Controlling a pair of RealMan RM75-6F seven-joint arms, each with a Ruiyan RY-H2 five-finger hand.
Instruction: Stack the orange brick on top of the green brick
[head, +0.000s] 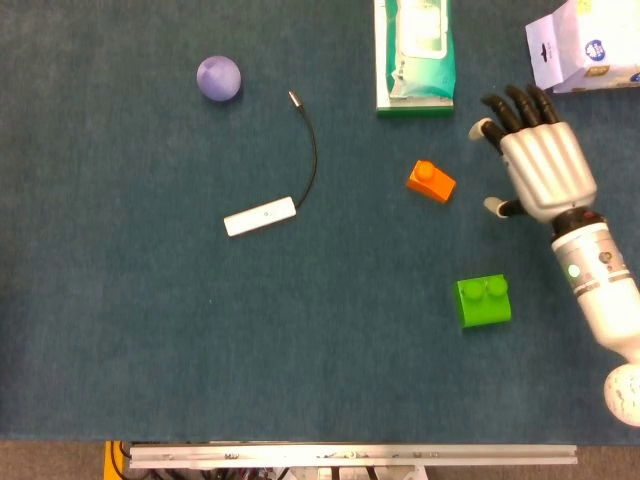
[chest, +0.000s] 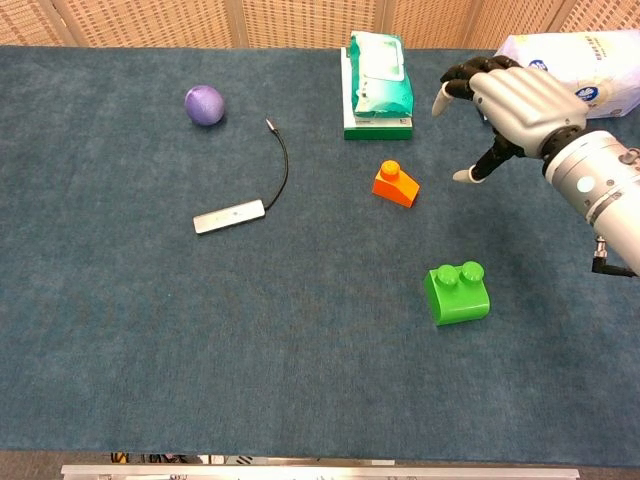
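The right hand (head: 540, 165) (chest: 505, 100) holds nothing and hangs above the table with its back turned up, its dark fingers (head: 510, 108) spread and bent forward, its thumb sticking out to the side, and its white wrist and arm (head: 598, 285) reaching back behind it.

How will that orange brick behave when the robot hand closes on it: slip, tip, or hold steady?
The orange brick looks like rigid moulded plastic, so it probably won't deform. One side appears to slope below its single stud, so fingers may slide off that face. It is small beside the open right robot hand and probably light, so a nudge could skid it on the table.
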